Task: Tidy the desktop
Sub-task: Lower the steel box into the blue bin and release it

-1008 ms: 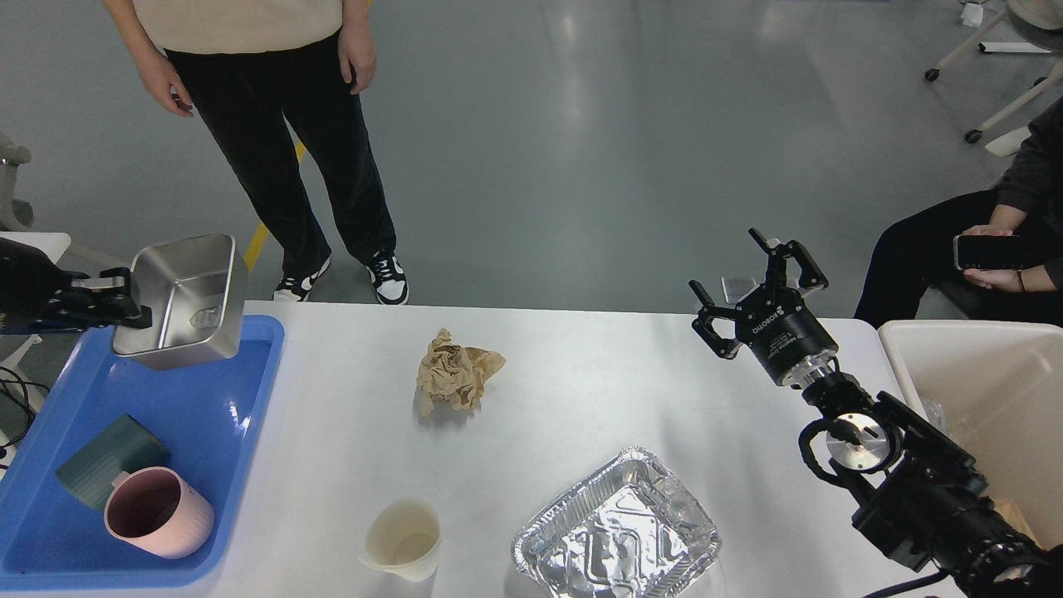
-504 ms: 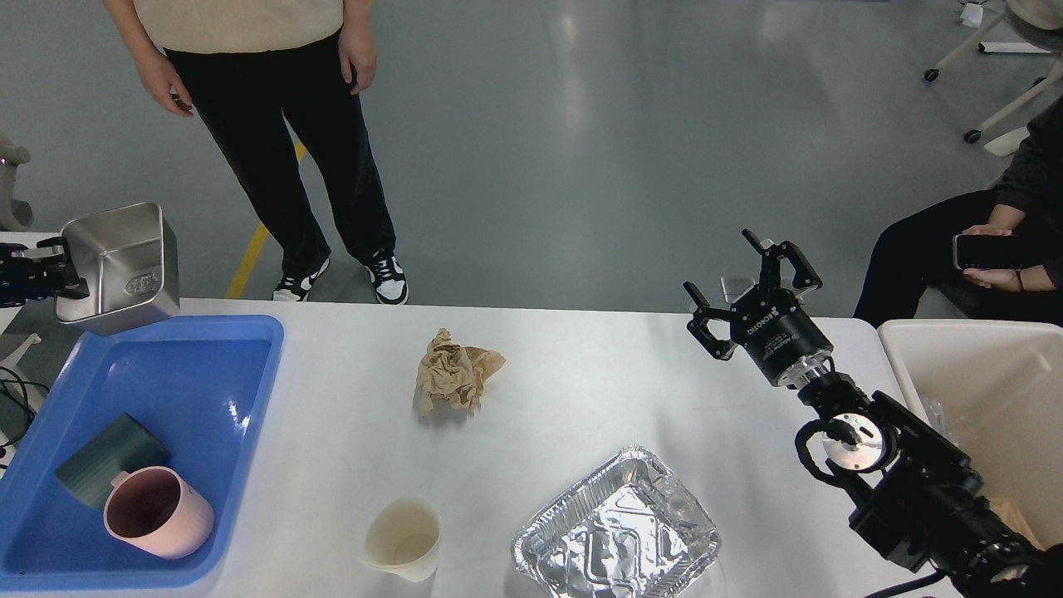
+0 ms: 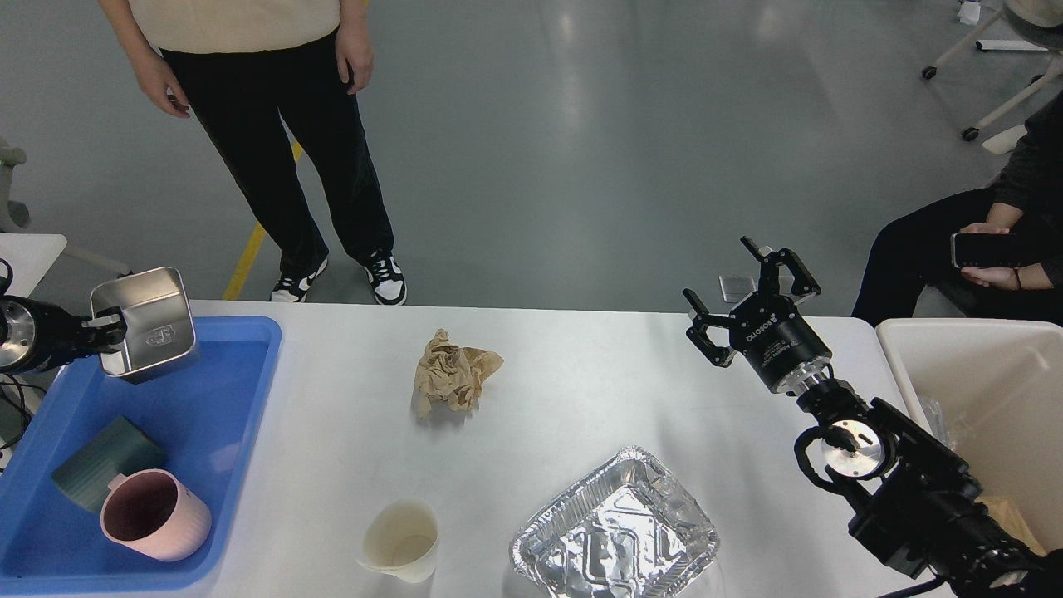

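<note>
Our left gripper (image 3: 106, 325) pinches the rim of a steel container (image 3: 148, 322), tilted above the far end of the blue tray (image 3: 241, 399) at the desktop's (image 3: 581, 390) left edge. The grip looks thin, though the fingers are partly hidden, so we cannot judge its depth. If it slips, the container could drop onto the green cup (image 3: 104, 461) and pink mug (image 3: 154, 513) in the tray's near end.

Our right gripper (image 3: 751, 291) hangs with its fingers spread and empty above the far right edge. A reach toward the crumpled paper (image 3: 453, 374) at mid-desk, the paper cup (image 3: 403, 540) or the foil tray (image 3: 614, 536) at the near edge could drag our forearm across the foil.
</note>
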Action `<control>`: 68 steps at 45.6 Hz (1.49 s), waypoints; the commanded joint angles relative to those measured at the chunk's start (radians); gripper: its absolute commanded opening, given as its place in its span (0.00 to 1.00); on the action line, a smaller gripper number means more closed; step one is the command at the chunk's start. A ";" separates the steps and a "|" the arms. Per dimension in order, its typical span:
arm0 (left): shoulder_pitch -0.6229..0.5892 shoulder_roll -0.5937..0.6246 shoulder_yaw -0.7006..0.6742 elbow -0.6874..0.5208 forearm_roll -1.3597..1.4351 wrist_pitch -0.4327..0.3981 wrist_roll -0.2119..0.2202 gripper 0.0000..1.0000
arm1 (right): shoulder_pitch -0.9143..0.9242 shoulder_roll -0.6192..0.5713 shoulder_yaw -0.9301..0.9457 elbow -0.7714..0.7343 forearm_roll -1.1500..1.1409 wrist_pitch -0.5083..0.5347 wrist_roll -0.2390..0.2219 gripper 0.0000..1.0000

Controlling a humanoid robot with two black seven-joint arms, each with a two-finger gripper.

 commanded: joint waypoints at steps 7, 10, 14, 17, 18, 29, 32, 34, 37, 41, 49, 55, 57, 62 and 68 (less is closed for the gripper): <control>0.084 -0.107 -0.008 0.138 -0.014 0.081 0.014 0.03 | -0.009 0.001 0.000 0.000 0.000 0.002 0.000 1.00; 0.100 -0.124 -0.011 0.149 -0.020 0.103 0.017 0.03 | -0.010 0.001 0.000 0.000 0.000 0.002 0.000 1.00; 0.110 -0.147 -0.009 0.152 -0.061 0.133 0.042 0.03 | -0.015 0.001 0.000 0.000 0.000 0.003 0.002 1.00; 0.123 -0.162 -0.008 0.152 -0.103 0.162 0.069 0.04 | -0.024 0.001 0.000 0.001 0.000 0.003 0.002 1.00; 0.127 -0.168 -0.009 0.152 -0.112 0.172 0.072 0.04 | -0.025 0.001 0.000 0.000 0.000 0.005 0.002 1.00; 0.144 -0.231 -0.009 0.154 -0.147 0.219 0.098 0.05 | -0.029 0.001 0.000 0.001 0.000 0.005 0.002 1.00; 0.153 -0.244 -0.009 0.152 -0.154 0.235 0.103 0.05 | -0.029 0.001 0.000 0.001 0.000 0.005 0.002 1.00; 0.155 -0.251 -0.009 0.152 -0.155 0.238 0.108 0.08 | -0.029 0.001 0.000 0.001 0.000 0.005 0.002 1.00; 0.155 -0.251 -0.009 0.152 -0.155 0.238 0.108 0.12 | -0.030 0.000 0.000 0.001 0.000 0.006 0.002 1.00; 0.155 -0.245 -0.009 0.152 -0.155 0.236 0.103 0.16 | -0.030 -0.002 0.000 0.000 0.000 0.006 0.002 1.00; 0.155 -0.231 -0.009 0.152 -0.155 0.233 0.092 0.40 | -0.030 -0.002 0.000 0.001 0.000 0.006 0.002 1.00; 0.135 -0.210 -0.014 0.152 -0.190 0.219 0.085 0.68 | -0.030 0.001 0.000 0.001 0.000 0.006 0.002 1.00; 0.117 -0.199 -0.015 0.152 -0.212 0.212 0.085 0.75 | -0.027 0.003 0.000 0.000 0.000 0.006 0.002 1.00; 0.014 -0.196 -0.017 0.151 -0.233 0.088 0.085 0.85 | -0.018 0.004 0.000 0.001 0.000 0.003 0.002 1.00; -0.098 -0.194 -0.017 0.151 -0.233 -0.078 0.083 0.87 | -0.013 0.006 0.000 0.000 0.000 0.000 0.002 1.00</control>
